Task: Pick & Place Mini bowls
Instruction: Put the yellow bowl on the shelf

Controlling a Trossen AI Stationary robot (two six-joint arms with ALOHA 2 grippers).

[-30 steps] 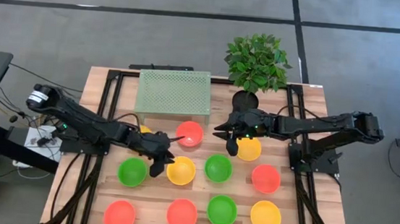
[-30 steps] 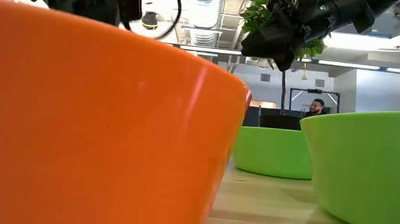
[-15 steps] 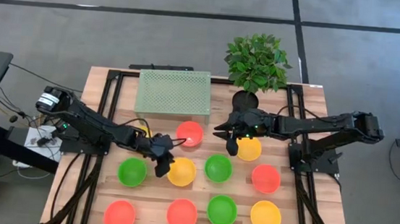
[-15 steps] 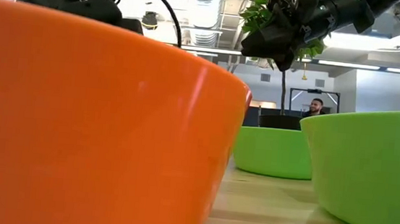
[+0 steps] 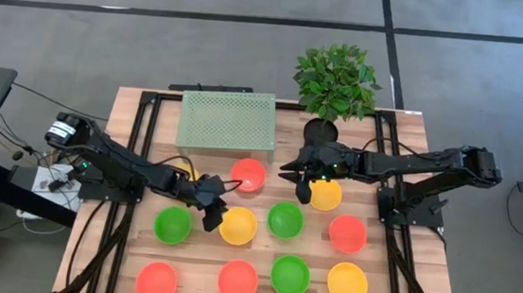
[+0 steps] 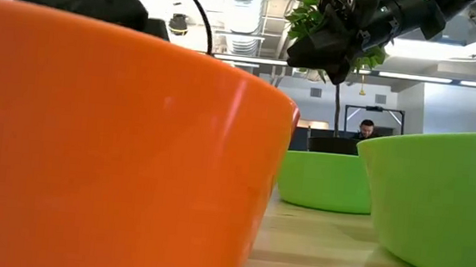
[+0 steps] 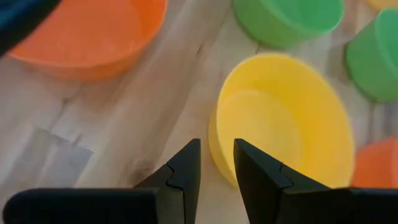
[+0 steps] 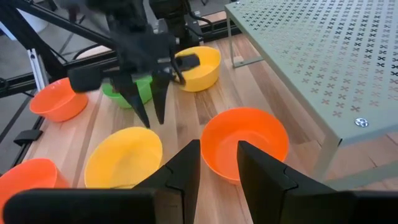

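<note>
**Mini bowls on tabletop, both arms over the middle rows**

While the left gripper [image 5: 211,220] hangs low beside a yellow bowl [image 5: 238,224] in the middle row, its fingers [image 7: 186,168] stand narrowly parted, empty, tips on either side of that bowl's rim [image 7: 219,130].

Near edge, one row: red bowl [image 5: 156,282], second red bowl [image 5: 237,280], green bowl [image 5: 290,275], yellow bowl near the right corner [image 5: 347,283].

Middle row: green bowl [image 5: 173,224] left of the left gripper; beyond the yellow one, another green bowl [image 5: 285,219] and a red bowl [image 5: 347,233].

Farther back: red bowl [image 5: 249,175] at the foot of the rack; a yellow bowl [image 5: 326,195] under the right gripper [image 5: 301,191], whose fingers [image 8: 186,168] are slightly apart and hold nothing; another yellow bowl [image 8: 198,67], mostly hidden behind the left arm.

Far edge: pale green perforated rack [image 5: 227,120] on legs; potted plant [image 5: 335,81] toward the right corner.

Wooden tabletop [image 5: 204,257] carries everything listed.
</note>
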